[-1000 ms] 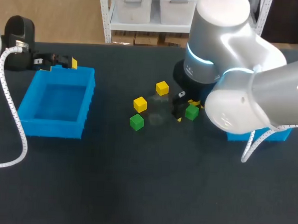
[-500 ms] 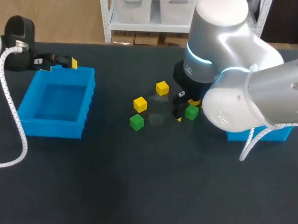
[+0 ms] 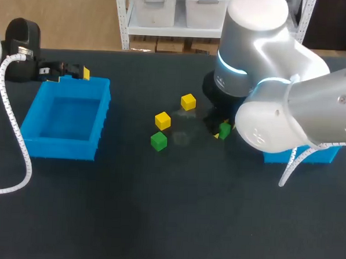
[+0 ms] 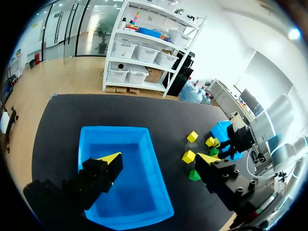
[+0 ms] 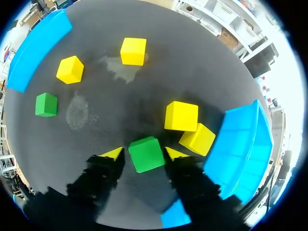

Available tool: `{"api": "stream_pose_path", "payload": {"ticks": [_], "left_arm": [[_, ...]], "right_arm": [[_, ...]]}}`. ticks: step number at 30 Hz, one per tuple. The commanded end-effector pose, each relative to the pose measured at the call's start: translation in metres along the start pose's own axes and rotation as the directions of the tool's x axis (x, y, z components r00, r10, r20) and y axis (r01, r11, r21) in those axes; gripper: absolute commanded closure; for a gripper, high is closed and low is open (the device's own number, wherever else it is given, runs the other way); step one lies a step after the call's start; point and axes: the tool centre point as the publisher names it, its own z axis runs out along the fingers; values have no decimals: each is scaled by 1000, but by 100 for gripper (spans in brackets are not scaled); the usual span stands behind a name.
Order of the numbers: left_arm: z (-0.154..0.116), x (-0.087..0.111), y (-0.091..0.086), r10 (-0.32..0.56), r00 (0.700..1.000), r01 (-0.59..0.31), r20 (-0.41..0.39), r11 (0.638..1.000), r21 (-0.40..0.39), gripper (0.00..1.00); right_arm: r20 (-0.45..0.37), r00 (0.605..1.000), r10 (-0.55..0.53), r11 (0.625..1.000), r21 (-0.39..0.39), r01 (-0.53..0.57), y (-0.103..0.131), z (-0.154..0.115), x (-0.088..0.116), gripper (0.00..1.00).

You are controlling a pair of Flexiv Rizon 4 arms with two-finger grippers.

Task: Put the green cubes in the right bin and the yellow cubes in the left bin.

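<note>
- Head view: a dark table [image 3: 156,221] is shown, with the right arm [image 3: 279,100] reaching in from the right.
- The left bin [image 3: 62,144] is set at the left; the right bin [image 5: 245,139] is largely hidden beneath the right arm.
- The left gripper [image 4: 158,159] is held over the left bin, fingers spread wide with nothing between them.
- The right gripper [image 5: 144,153] is lowered to the table, fingers apart, with a green cube [image 5: 146,154] between them.
- Two touching yellow cubes [image 5: 181,116] [image 5: 197,139] lie just beside the right bin.
- Two more yellow cubes [image 3: 188,101] [image 3: 162,120] and a second green cube [image 3: 158,141] lie between the bins.
</note>
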Motion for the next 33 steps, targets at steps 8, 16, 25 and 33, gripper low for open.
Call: {"api": "stream_pose_path", "payload": {"ticks": [8,16,25,33], "left_arm": [[0,1,2,2,1000,-2,5,1000,9,0],[0,1,2,2,1000,-2,5,1000,9,0],[0,1,2,2,1000,-2,5,1000,9,0],[0,1,2,2,1000,-2,5,1000,9,0]], "right_arm": [[59,998,-15,1000,8,14,-2,-28,-5,100],[268,962,46,996,58,-64,-35,-113,-21,100],[315,915,252,942,138,-307,-106,-136,6,100],[252,876,411,876,158,-456,-138,-103,38,100]]}}
